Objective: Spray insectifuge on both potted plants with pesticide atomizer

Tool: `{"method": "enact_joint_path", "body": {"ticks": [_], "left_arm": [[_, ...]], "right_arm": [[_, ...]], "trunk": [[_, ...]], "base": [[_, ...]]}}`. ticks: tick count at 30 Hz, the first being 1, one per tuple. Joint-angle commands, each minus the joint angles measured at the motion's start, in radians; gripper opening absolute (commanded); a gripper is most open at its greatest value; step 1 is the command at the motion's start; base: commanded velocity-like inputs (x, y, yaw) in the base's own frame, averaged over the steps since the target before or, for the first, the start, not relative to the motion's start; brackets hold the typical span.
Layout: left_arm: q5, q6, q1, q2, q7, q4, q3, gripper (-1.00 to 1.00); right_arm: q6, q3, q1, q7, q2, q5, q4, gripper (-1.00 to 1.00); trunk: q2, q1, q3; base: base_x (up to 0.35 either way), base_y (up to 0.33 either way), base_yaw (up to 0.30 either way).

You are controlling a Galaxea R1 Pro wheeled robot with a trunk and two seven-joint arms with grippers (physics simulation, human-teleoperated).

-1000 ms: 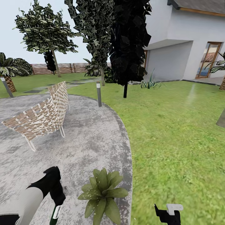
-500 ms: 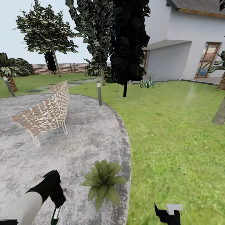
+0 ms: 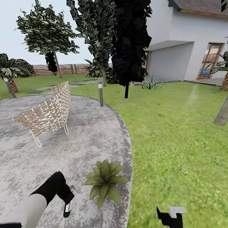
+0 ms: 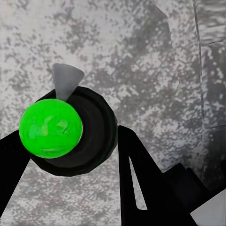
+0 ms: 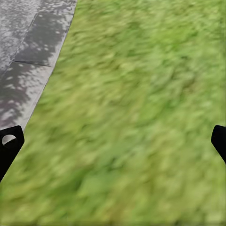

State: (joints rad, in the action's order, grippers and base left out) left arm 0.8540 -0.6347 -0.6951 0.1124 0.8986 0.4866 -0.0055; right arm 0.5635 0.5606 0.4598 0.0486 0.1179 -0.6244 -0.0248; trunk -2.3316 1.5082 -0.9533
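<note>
Pesticide atomizer (image 3: pixel 67 209): clamped in left end effector (image 3: pixel 65 198); right end effector (image 5: pixel 113 141) open. Aim nozzle rightward at near potted plant (image 3: pixel 104 183).

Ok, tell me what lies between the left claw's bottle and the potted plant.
Head view: only bare grey paving separates the pesticide atomizer in the left claw from the potted plant.

White forearm (image 3: pixel 27 210), black wrist (image 3: pixel 52 188)
</note>
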Motion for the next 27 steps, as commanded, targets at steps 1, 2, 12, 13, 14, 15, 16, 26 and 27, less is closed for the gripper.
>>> {"method": "enact_joint_path", "body": {"ticks": [1, 2, 12, 13, 14, 15, 16, 26, 27], "left_arm": [[0.005, -0.005, 0.001, 0.0, 0.005, 0.001, -0.001, -1.0], [0.006, -0.005, 0.002, 0.0, 0.005, 0.001, -0.001, -1.0], [0.007, -0.005, 0.003, -0.006, 0.005, 0.001, -0.004, -1.0], [0.007, -0.005, 0.003, -0.007, 0.005, 0.001, -0.005, -1.0], [0.006, -0.005, 0.003, -0.008, 0.005, 0.001, -0.005, -1.0], [0.006, -0.005, 0.003, -0.011, 0.005, 0.001, -0.005, -1.0], [0.008, -0.005, 0.003, -0.019, 0.005, 0.001, -0.006, -1.0], [0.014, -0.004, 0.004, -0.025, -0.019, -0.001, -0.007, -1.0], [0.014, -0.003, 0.005, -0.025, -0.053, -0.015, -0.007, -1.0]], "right_arm": [[0.003, 0.005, 0.0, 0.005, 0.0, -0.011, 0.0, 1.0], [0.003, 0.005, 0.0, 0.005, 0.0, -0.011, 0.0, 1.0], [0.003, 0.005, 0.0, 0.005, 0.0, -0.011, 0.0, 1.0], [0.003, 0.005, 0.0, 0.005, 0.0, -0.011, 0.0, 1.0], [0.003, 0.005, 0.0, 0.005, 0.0, -0.011, 0.0, 1.0], [0.003, 0.005, 0.0, 0.005, 0.0, -0.011, 0.0, 1.0], [0.002, 0.005, 0.0, 0.005, 0.0, -0.011, 0.0, 1.0], [0.003, 0.005, 0.0, 0.005, 0.0, -0.011, 0.0, 1.0], [0.003, 0.005, 0.0, 0.005, 0.0, -0.011, 0.0, 1.0]], "trunk": [[0.0, 0.0, -0.001], [0.0, 0.0, -0.001], [0.0, 0.0, -0.001], [0.0, 0.0, -0.001], [0.0, 0.0, -0.001], [0.0, 0.0, -0.001], [0.0, 0.0, -0.001], [0.0, 0.0, -0.001], [0.0, 0.0, -0.001]], "base": [[0.0, 0.0, 0.0], [0.0, 0.0, 0.0], [0.0, 0.0, 0.005], [0.0, 0.0, 0.129], [0.0, 0.0, 0.178], [0.0, 0.0, 0.224], [0.0, 0.0, 0.253], [0.095, -0.165, 0.134], [0.126, -0.228, 0.002]]}}
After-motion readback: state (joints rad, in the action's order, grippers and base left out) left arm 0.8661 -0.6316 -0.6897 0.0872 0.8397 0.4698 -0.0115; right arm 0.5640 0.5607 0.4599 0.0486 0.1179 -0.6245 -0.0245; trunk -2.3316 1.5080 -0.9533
